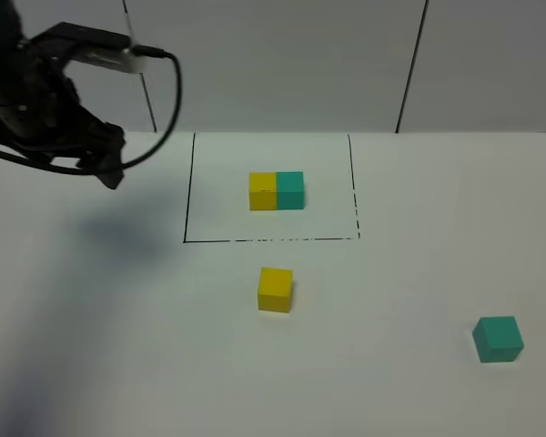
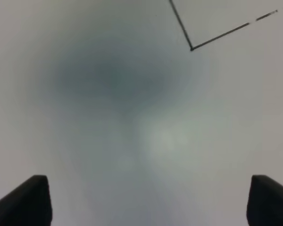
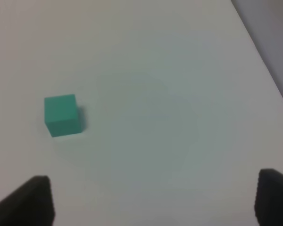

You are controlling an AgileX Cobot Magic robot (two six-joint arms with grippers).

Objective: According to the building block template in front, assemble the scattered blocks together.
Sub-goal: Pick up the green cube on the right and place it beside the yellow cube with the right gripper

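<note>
The template (image 1: pixel 277 191) is a yellow cube joined to a teal cube, inside a black drawn rectangle (image 1: pixel 188 196) at the back middle. A loose yellow cube (image 1: pixel 275 289) sits just in front of the rectangle. A loose teal cube (image 1: pixel 498 339) sits at the front right; it also shows in the right wrist view (image 3: pixel 62 115). My left gripper (image 2: pixel 151 200) is open and empty, held high at the back left, over bare table near a corner of the rectangle (image 2: pixel 192 48). My right gripper (image 3: pixel 153 200) is open and empty, apart from the teal cube.
The white table (image 1: pixel 91 346) carries only the cubes. A pale wall (image 1: pixel 282 64) with dark seams stands behind it. The left arm (image 1: pixel 45 96) and its cable hang over the back left corner and cast a shadow there.
</note>
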